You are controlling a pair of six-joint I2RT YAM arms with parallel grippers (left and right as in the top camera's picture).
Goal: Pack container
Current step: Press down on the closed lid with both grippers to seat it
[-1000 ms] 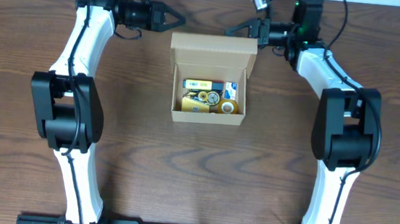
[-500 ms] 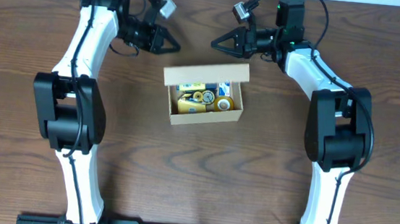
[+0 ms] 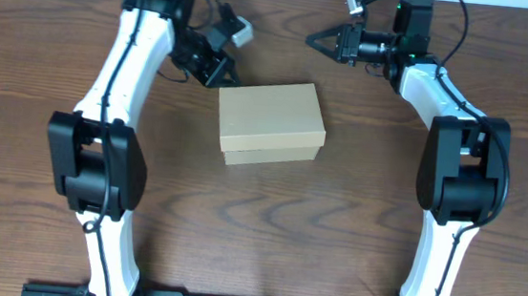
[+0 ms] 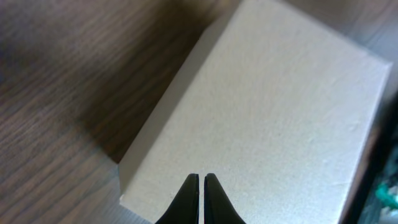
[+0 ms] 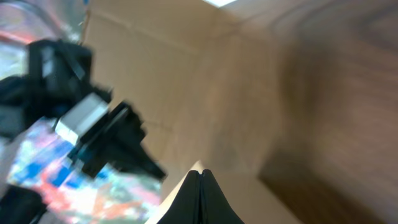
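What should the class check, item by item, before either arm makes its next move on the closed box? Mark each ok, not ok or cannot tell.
1. Lid down over the box: ok.
2. Lid tucked in fully: cannot tell.
3. What is inside: cannot tell, the lid hides it.
4. Left claw shut, tips over the lid's edge: ok. Whether it touches the lid: cannot tell.
5. Right claw shut, apart from the box: ok.
6. Box flat on the table: ok.
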